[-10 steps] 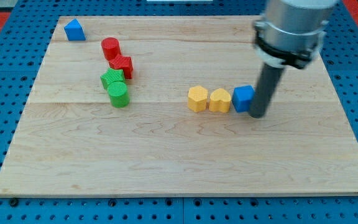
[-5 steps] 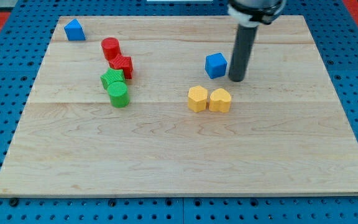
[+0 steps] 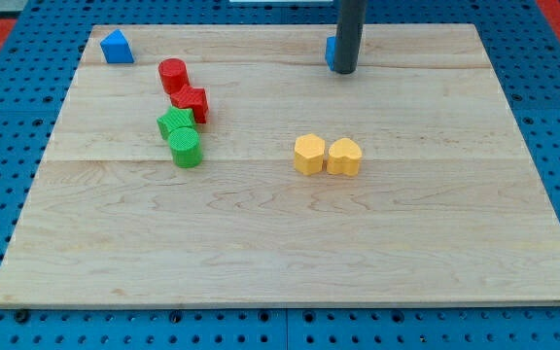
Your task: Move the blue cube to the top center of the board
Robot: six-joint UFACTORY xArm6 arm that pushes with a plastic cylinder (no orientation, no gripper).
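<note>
The blue cube (image 3: 330, 51) sits near the view's top, a little right of the middle of the wooden board (image 3: 280, 243). The dark rod stands in front of it and hides most of it; only a sliver shows on the rod's left. My tip (image 3: 344, 70) rests on the board, touching the cube's right front side.
A second blue block (image 3: 116, 47), roof-shaped, lies at the top left corner. A red cylinder (image 3: 172, 74) and a red block (image 3: 192, 102) sit left of centre, with a green block (image 3: 175, 123) and a green cylinder (image 3: 186, 148) below them. Two yellow blocks (image 3: 309, 154) (image 3: 344, 156) lie side by side mid-board.
My tip has pushed the blue cube from beside the yellow blocks up and leftward to the board's top edge. The rod moved up with it. Other blocks stayed put.
</note>
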